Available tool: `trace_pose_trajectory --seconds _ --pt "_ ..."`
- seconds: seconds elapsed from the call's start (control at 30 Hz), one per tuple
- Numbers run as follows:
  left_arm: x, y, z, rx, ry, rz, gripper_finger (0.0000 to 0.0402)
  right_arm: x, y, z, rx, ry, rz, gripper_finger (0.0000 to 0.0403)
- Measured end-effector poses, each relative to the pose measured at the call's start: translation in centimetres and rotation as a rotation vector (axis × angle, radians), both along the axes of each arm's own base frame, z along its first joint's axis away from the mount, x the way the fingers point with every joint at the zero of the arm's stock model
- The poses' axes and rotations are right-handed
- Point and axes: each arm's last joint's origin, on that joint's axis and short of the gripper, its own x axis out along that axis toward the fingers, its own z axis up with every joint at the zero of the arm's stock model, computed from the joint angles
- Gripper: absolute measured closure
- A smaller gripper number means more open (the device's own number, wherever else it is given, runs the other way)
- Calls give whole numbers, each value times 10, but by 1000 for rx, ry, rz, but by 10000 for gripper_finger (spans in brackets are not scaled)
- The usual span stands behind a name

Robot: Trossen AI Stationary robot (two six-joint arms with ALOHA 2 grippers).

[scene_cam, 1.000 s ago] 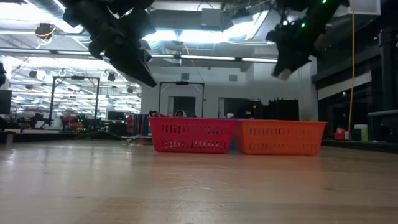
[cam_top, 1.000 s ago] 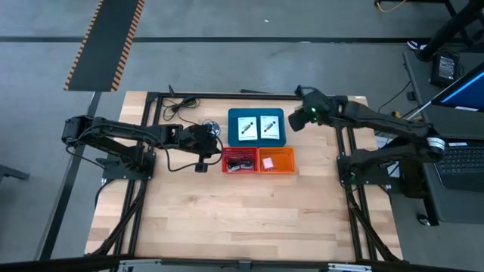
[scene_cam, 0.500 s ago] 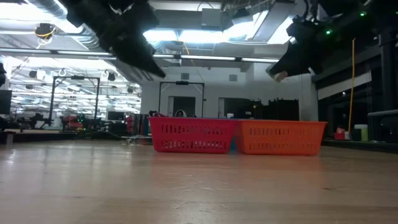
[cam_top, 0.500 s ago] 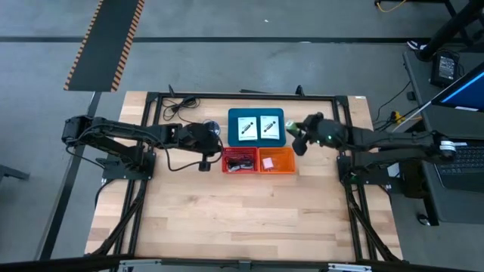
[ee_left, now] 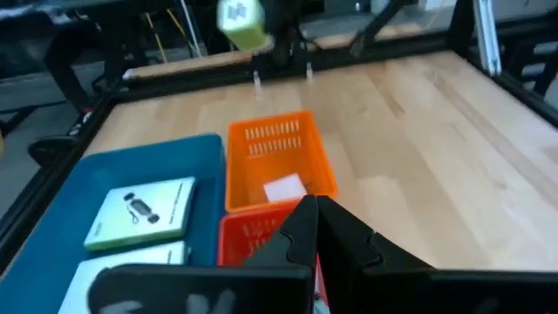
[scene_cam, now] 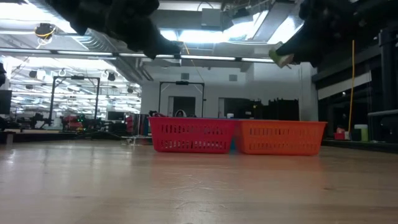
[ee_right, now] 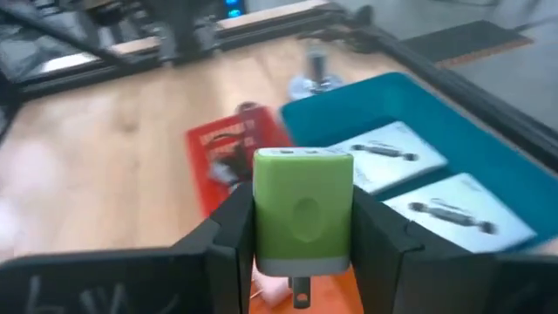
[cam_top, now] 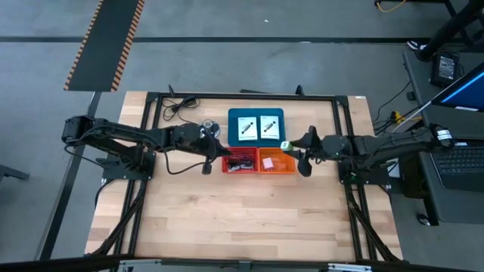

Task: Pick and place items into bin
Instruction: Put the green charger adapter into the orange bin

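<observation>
My right gripper is shut on the tiny green cube, which hangs above the far right corner of the orange bin. The cube also shows in the low view and the left wrist view. My left gripper is shut and empty; it hovers over the left side of the red bin, which holds black cables. A pale item lies on the orange bin's floor. Two white cards lie flat in the blue tray. My right gripper pinches the green cube by two opposite side faces between its two fingers. The fingers come roughly level from the table's right. The cube is lifted clear, with metal prongs sticking out of its grey end.
A round silver disc sits on the table left of the blue tray. More thin black cables lie near the far left part of the table. The two bins stand side by side. Bare wood stretches toward the near edge.
My right gripper, carrying the green cube, has swung from beyond the tray's far right corner toward the near edge and left, ending over the orange bin's right side. My left gripper has crept right, toward the red bin. The bins and cards have stayed in place.
</observation>
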Motion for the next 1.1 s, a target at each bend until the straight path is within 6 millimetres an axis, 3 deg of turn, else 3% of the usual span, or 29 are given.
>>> trace_pose_trajectory --seconds 0.17,0.4,0.63,0.87,1.1 --pt "-1 -5 -3 -30 -40 -8 401 0 15 -1 21 5 72 284" --pt "0 -11 -1 -28 -67 -22 398 12 28 3 43 169 97 284" --pt "0 -11 -1 -25 -66 -16 399 27 32 -1 48 468 36 284" --pt "0 -11 -1 -28 -64 -14 398 50 38 -12 56 618 46 284" --pt "0 -11 -1 -27 -65 -14 400 68 23 -29 60 758 -40 284"
